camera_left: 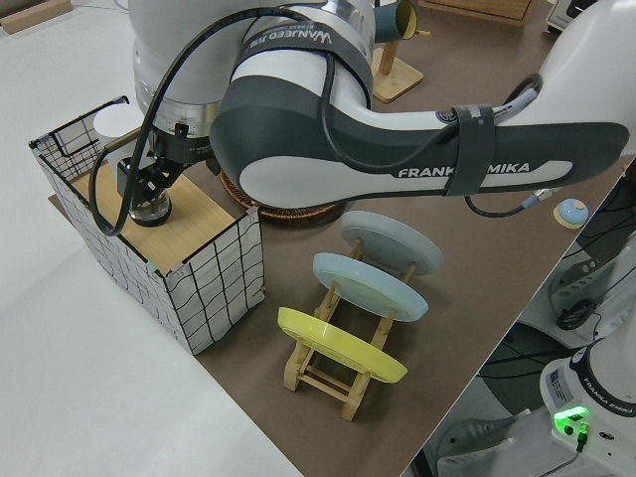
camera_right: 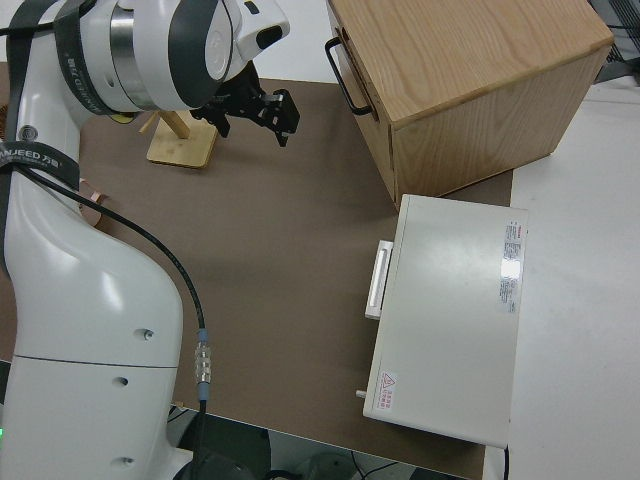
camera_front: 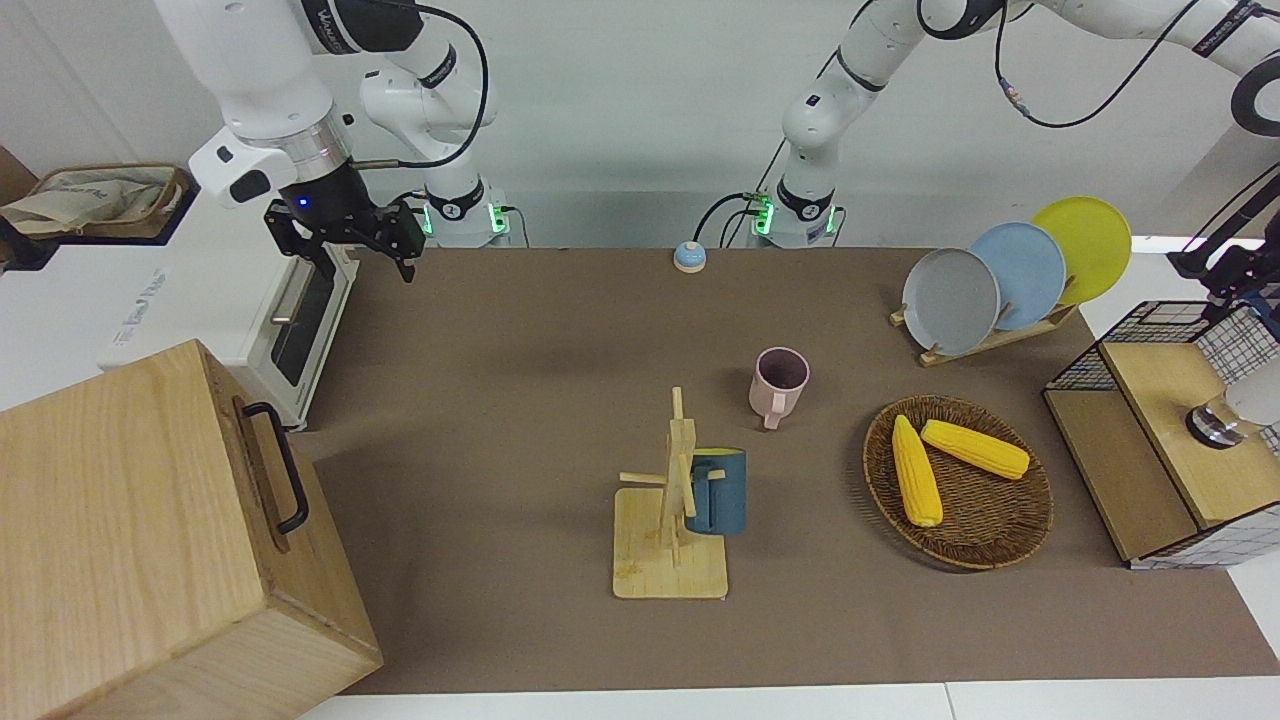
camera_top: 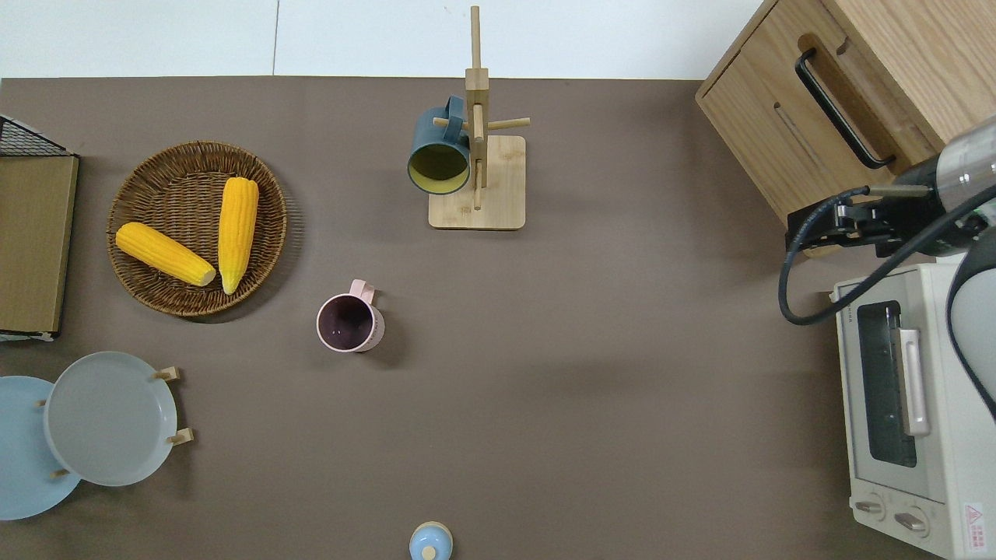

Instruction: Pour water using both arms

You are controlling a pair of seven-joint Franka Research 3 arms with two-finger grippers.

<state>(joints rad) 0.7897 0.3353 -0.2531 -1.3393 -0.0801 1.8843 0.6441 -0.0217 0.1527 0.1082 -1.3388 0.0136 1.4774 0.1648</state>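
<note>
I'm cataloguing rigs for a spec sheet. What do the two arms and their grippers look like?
Both arms are glossy white jointed tubes with dark grey bands at the joints; the left arm bears white FRANKA EMIKA lettering. Black cables loop along each. The right arm has a silver wrist ring and a black two-finger right gripper with a blue light. Green lights glow at both bases.

Both arms (camera_front: 260, 70) wear glossy white shells with black rubbery cables. The table (camera_top: 591, 373) is covered in matt brown cloth-like sheet. At upper right of the overhead view sits a cabinet (camera_top: 864, 85) of pale grained wood with a black metal handle; the mug rack (camera_top: 476, 179) is smooth light wood. The basket (camera_top: 156, 167) is rough woven wicker. The toaster oven (camera_top: 918, 498) looks satin cream metal.
</note>
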